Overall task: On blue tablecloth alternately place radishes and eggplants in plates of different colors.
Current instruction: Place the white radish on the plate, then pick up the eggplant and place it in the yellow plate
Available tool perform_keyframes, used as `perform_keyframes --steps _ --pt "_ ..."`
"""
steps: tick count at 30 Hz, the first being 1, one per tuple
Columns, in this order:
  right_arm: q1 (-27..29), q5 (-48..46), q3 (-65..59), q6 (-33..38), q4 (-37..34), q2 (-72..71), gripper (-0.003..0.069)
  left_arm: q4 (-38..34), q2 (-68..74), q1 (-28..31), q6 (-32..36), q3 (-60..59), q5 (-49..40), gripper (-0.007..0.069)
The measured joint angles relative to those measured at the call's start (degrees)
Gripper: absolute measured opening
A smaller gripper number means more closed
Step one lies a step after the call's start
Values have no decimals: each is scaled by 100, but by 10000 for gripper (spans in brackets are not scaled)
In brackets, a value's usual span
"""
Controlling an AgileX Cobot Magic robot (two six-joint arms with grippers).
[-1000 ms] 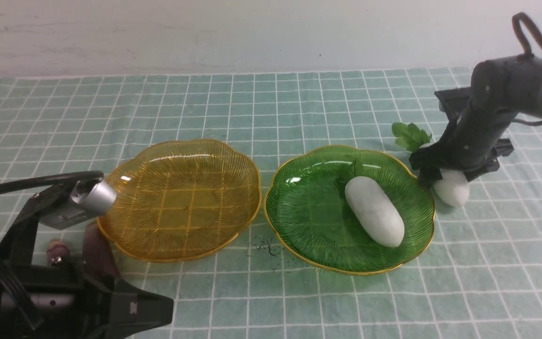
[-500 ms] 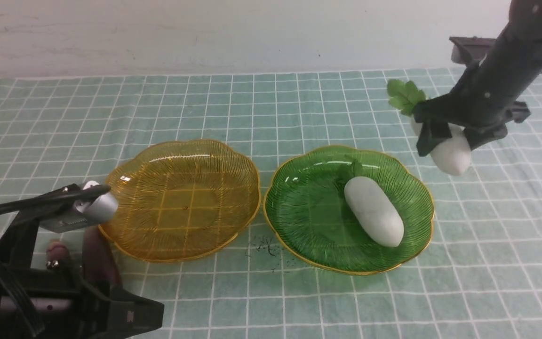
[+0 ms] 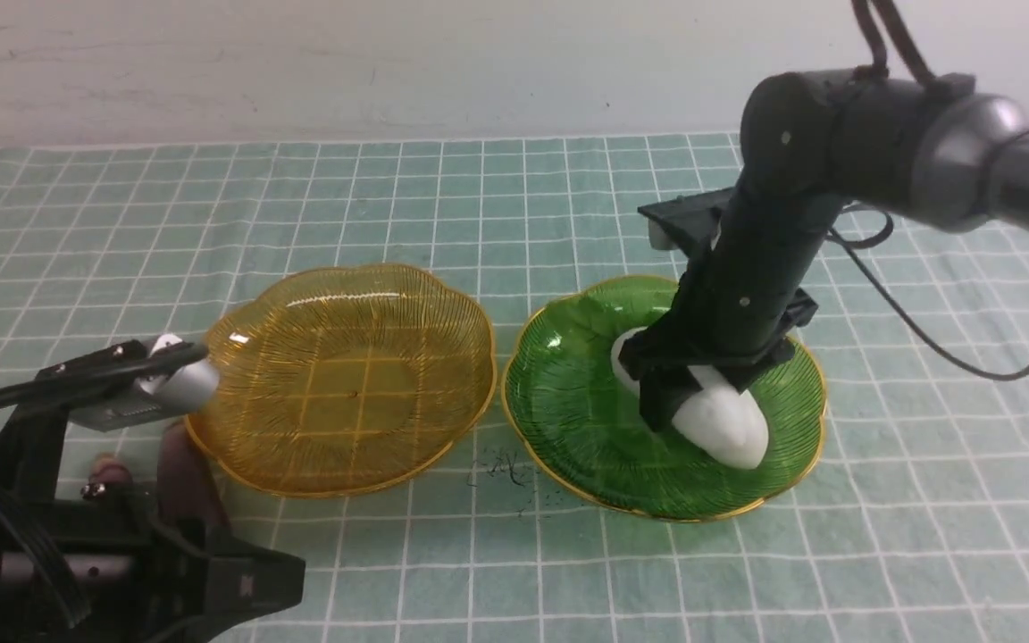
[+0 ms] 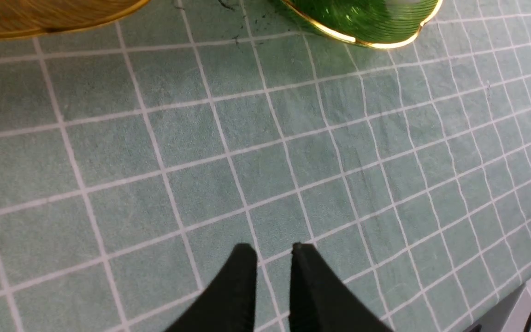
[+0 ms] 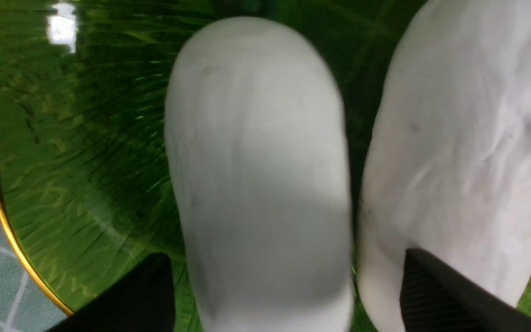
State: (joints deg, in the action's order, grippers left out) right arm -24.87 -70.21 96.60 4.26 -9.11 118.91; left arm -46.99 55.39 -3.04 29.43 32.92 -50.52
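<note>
Right fingers (image 5: 450,295): spread wide, gripping nothing. One radish (image 5: 256,175) lies between them, narrower than the gap, and one finger stands in front of the second radish (image 5: 468,138) just beside it. Both radishes are white, matte and oblong with blunt rounded ends and faint surface marks. They lie side by side, very close, and whether they touch cannot be told. Both rest in the green plate (image 3: 568,429), a translucent ribbed dish with a scalloped gold rim. From the front the right arm covers most of them, leaving a white tip and a small white patch visible. Left fingers (image 4: 233,286): barely parted, a narrow slit between the tips, nothing in it, poised over bare cloth (image 4: 109,152). The amber plate (image 3: 345,375), of the same pattern, sits just left of the green one, close but apart, and holds nothing. An eggplant (image 3: 182,478), dark purple, lies on the cloth at the amber plate's near left edge, largely hidden by the left arm. A paler stub beside it is too obscured to identify. Dark specks (image 3: 506,469) mark the cloth between the plates. The cloth is pale teal with a white grid and covers the desk.
</note>
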Motion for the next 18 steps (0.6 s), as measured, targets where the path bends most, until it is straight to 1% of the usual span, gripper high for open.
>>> perform_keyframes --steps 1,2,4,5,9,11,13,15,17,18 --pt "-6 6 0 -47 0 0 656 97 0 0 -56 0 10 133" --pt "-13 6 0 -98 0 -13 671 211 0 0 -130 0 44 156" --pt "-13 6 -25 -170 23 -64 682 432 0 0 -287 0 114 186" --pt "-13 1 -52 -218 42 -165 687 670 0 18 -482 0 222 223" --pt "-13 8 -273 -244 43 -755 687 1507 0 147 -1300 0 525 303" --pt "-13 8 -482 -250 30 -1190 678 2135 0 279 -2001 0 732 343" --pt "-13 2 -833 -255 24 -1804 657 2694 0 446 -2665 0 887 370" --pt "-13 -3 -1301 -255 17 -2436 624 3433 0 628 -3455 0 1031 392" --pt "-13 -30 -1712 -255 13 -3031 595 3740 9 694 -3732 0 1090 395" --pt "-13 -43 -1896 -255 13 -3254 582 4033 29 730 -3973 0 1160 395"
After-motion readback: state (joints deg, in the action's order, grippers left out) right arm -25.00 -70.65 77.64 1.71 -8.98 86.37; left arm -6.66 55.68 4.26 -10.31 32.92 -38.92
